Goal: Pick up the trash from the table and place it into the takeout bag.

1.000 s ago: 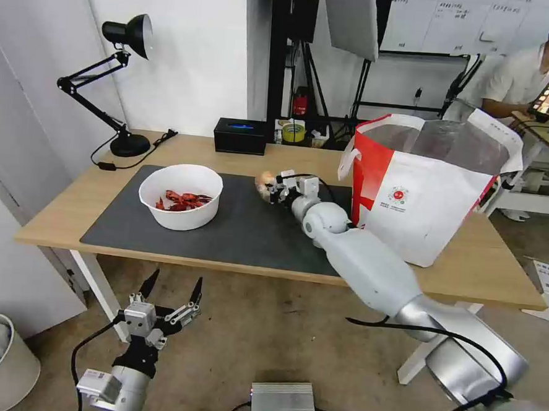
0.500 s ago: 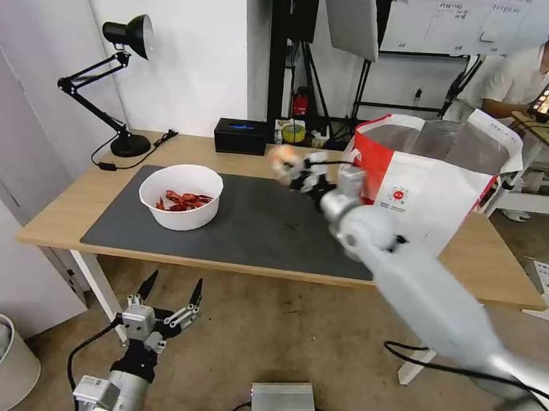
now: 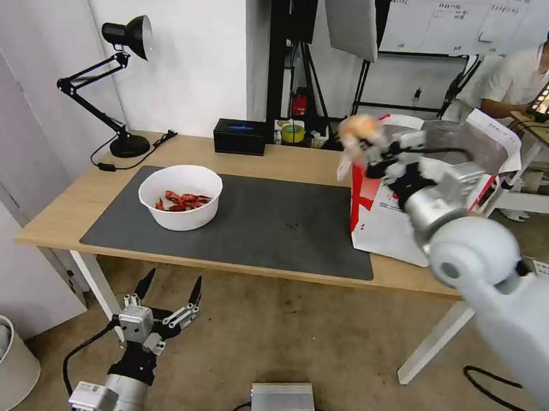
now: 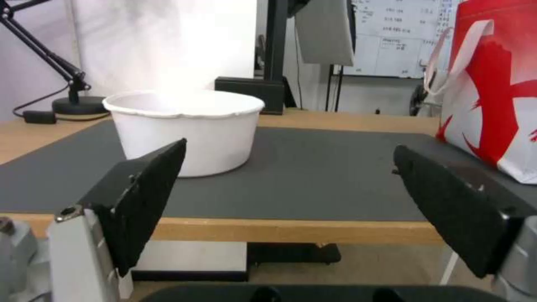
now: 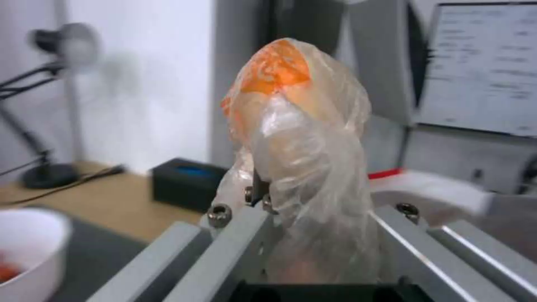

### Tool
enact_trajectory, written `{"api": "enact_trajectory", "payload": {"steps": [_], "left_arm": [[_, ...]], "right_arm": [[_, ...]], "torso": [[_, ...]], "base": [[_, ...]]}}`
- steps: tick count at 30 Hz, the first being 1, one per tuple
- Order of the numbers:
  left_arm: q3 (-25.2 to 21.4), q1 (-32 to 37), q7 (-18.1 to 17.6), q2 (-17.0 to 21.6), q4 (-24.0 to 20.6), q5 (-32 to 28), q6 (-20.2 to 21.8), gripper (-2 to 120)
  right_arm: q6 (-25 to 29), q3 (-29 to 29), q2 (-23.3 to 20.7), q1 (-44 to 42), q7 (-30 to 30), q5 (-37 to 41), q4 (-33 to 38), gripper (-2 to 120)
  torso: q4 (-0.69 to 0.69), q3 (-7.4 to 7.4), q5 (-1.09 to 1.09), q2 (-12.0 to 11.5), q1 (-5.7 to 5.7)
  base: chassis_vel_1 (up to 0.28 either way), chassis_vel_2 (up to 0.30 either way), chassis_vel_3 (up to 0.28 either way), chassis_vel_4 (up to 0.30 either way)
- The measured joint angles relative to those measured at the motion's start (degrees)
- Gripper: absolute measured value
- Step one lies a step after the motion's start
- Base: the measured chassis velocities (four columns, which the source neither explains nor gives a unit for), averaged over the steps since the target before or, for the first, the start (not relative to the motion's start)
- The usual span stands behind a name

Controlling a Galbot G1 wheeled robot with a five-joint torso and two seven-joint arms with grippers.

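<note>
a clear knotted bag (image 5: 302,138) with an orange patch inside, gripped between silver-grey fingers (image 5: 224,247) of the right gripper (image 3: 369,155). behind it, the white takeout bag (image 3: 397,222) with a red side panel, silver lining and a small round red logo. on the light-wood table (image 3: 289,160), a dark grey mat (image 3: 267,223) carries a white bowl (image 3: 181,196) of red shells. black pads on the wide-apart left gripper (image 3: 166,295). black lamp (image 3: 118,78), black box (image 3: 240,135).

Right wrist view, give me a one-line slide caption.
Right pincer shut on the knotted clear bag of orange scraps, raised near the takeout bag.
</note>
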Motion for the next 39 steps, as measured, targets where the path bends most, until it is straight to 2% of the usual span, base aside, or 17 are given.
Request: {"api": "enact_trajectory", "payload": {"steps": [7,14,18,26,30,31,32,33,35,36,39], "left_arm": [[0.1,0.2,0.1,0.2,0.3,0.1,-0.6,100],[0.5,-0.2,0.1,0.6,0.5,0.0,-0.7,100],[0.6,-0.2,0.1,0.6,0.5,0.0,-0.7,100],[0.3,-0.3,0.1,0.2,0.3,-0.2,-0.7,100],[0.3,-0.2,0.1,-0.2,0.2,-0.2,-0.7,100],[0.0,-0.4,0.1,-0.5,0.0,-0.3,-0.8,100],[0.0,-0.4,0.1,-0.5,0.0,-0.3,-0.8,100],[-0.1,-0.3,0.1,-0.5,-0.3,-0.4,-0.8,100],[0.0,-0.2,0.1,-0.7,-0.4,-0.3,-0.8,100],[0.0,-0.2,0.1,-0.7,-0.4,-0.3,-0.8,100],[0.1,-0.1,0.1,-0.9,-0.5,-0.1,-0.8,100]], "right_arm": [[-0.6,0.5,-1.1,5.1,1.7,1.1,-7.2,2],[-7.2,-0.4,-1.6,9.4,8.1,6.6,-14.2,2],[-9.9,-0.6,-1.2,9.6,10.4,8.7,-15.8,2],[-11.1,-0.4,-0.9,8.7,12.8,11.4,-15.0,2],[-11.1,-0.1,-0.9,7.8,13.4,11.4,-13.8,15],[-11.1,0.6,-0.9,6.8,13.6,11.4,-12.6,26],[-11.1,0.6,-0.9,6.8,13.6,11.4,-12.6,26],[-11.1,1.0,-1.1,5.8,13.8,11.4,-11.5,40],[-11.1,1.2,-1.4,5.2,13.8,11.4,-10.9,49],[-11.1,1.2,-1.4,5.2,13.8,11.4,-10.9,49],[-11.1,1.4,-1.7,4.7,13.7,11.3,-10.7,67]], "torso": [[0.01,0.01,-0.01,0.0,0.01],[0.01,0.01,0.00,0.0,0.01],[0.01,0.01,0.00,0.0,0.01],[0.01,0.01,-0.01,0.0,0.01],[0.01,0.01,-0.01,0.0,0.01],[0.01,0.01,-0.01,0.0,0.01],[0.01,0.01,-0.01,0.0,0.01],[0.01,0.01,-0.01,0.0,0.01],[0.01,0.01,-0.01,0.0,0.01],[0.01,0.01,-0.01,0.0,0.01],[0.01,0.01,-0.01,0.0,0.01]], "base": [[0.000,0.000,0.000,0.000],[0.000,0.000,0.000,0.000],[0.000,0.000,0.000,0.000],[0.000,0.000,0.000,0.000],[0.000,0.000,0.000,0.000],[0.000,0.000,0.000,0.000],[0.000,0.000,0.000,0.000],[0.000,0.000,0.000,0.000],[0.000,0.000,0.000,0.000],[0.000,0.000,0.000,0.000],[0.000,0.000,0.000,0.000]]}}
